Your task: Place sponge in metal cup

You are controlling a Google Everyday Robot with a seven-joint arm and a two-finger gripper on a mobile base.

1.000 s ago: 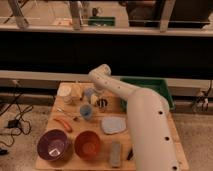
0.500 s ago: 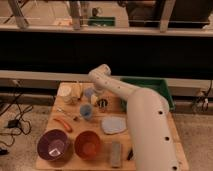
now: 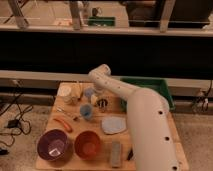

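The sponge [image 3: 88, 92], a small blue-grey block, is at the back of the wooden table, just left of my gripper [image 3: 95, 96]. The gripper hangs low over the table from the white arm [image 3: 117, 87] and is shut. The sponge touches its left side, and I cannot tell whether the sponge is between the fingers. The metal cup [image 3: 102, 104], small and dark, stands upright just right of and in front of the gripper. It is apart from the sponge.
A light-blue cup [image 3: 86, 111] stands in front of the gripper. A flat grey slab [image 3: 114, 125], a grey bar [image 3: 116, 152], an orange bowl [image 3: 88, 144] and a purple bowl [image 3: 52, 145] lie nearer the front. A green bin [image 3: 152, 86] sits on the back right corner of the table.
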